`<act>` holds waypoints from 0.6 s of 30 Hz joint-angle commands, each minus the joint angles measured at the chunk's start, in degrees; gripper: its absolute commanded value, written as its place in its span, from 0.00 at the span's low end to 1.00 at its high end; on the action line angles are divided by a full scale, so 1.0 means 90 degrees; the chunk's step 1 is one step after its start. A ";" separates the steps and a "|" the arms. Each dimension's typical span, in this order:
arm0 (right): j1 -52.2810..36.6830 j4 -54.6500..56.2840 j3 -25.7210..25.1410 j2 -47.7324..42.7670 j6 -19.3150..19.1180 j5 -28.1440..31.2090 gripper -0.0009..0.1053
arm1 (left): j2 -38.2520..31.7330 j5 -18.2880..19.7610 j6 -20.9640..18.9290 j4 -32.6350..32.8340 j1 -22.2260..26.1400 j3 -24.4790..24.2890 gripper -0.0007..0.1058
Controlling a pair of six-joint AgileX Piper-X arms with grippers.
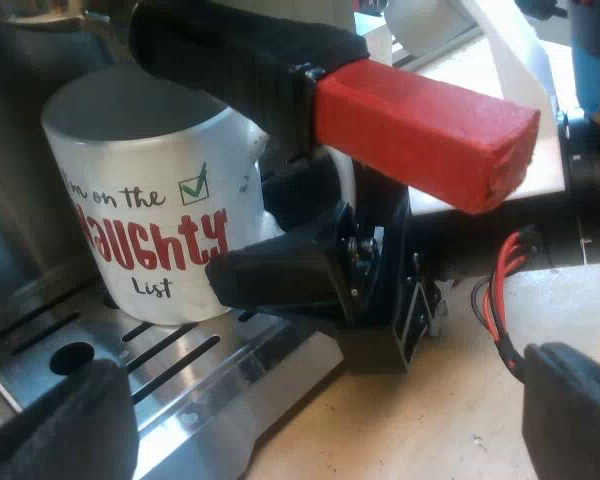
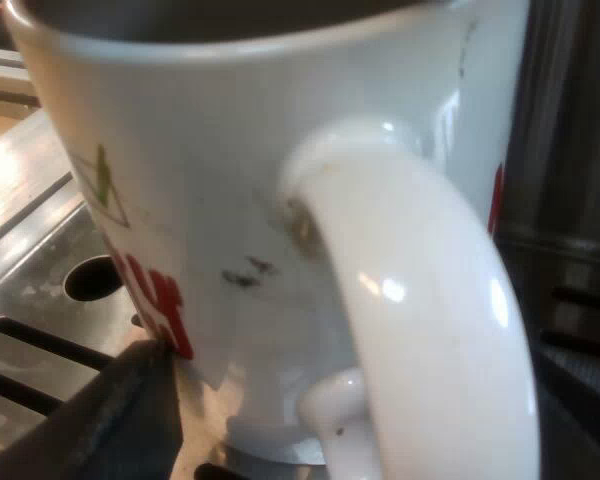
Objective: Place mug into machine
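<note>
Judging the glazed mug [image 1: 140,200] slick, stiff and breakable, grip its handle [image 2: 420,300]; left gripper [image 1: 320,430] gapes empty, right gripper [image 1: 300,270]: cannot tell.

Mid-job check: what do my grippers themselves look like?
Left gripper: two matte black fingers with blunt, rounded tips. Right gripper: black, angular body with small metal screws. No markings visible on either.

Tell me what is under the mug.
The mug sits on the slotted metal drip tray; slots and a round hole show beside it. The tray directly beneath its base is covered.
</note>
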 commanded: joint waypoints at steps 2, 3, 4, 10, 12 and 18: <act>-0.0054 -0.0093 -0.0028 -0.0021 -0.0058 -0.0041 0.58 | -0.0016 0.0050 -0.0005 -0.0077 -0.0025 -0.0013 0.75; -0.0032 -0.0052 -0.0007 -0.0064 -0.0058 -0.0041 0.58 | -0.0016 0.0050 -0.0005 -0.0077 -0.0025 -0.0013 0.75; -0.0014 -0.0031 0.0004 -0.0082 -0.0058 -0.0041 0.58 | -0.0016 0.0050 -0.0005 -0.0077 -0.0025 -0.0013 0.75; 0.0251 0.0889 0.0259 -0.0643 -0.0043 0.0321 0.58 | -0.0016 0.0013 -0.0005 -0.0218 -0.0025 -0.0057 0.75; 0.0331 0.1189 0.0373 -0.0906 -0.0043 0.0438 0.58 | -0.0016 0.0013 -0.0005 -0.0220 -0.0025 -0.0082 0.75; 0.0406 0.2320 0.0849 -0.1935 -0.0043 0.0451 0.58 | -0.0216 0.0013 -0.0005 0.0026 -0.0025 -0.0324 0.75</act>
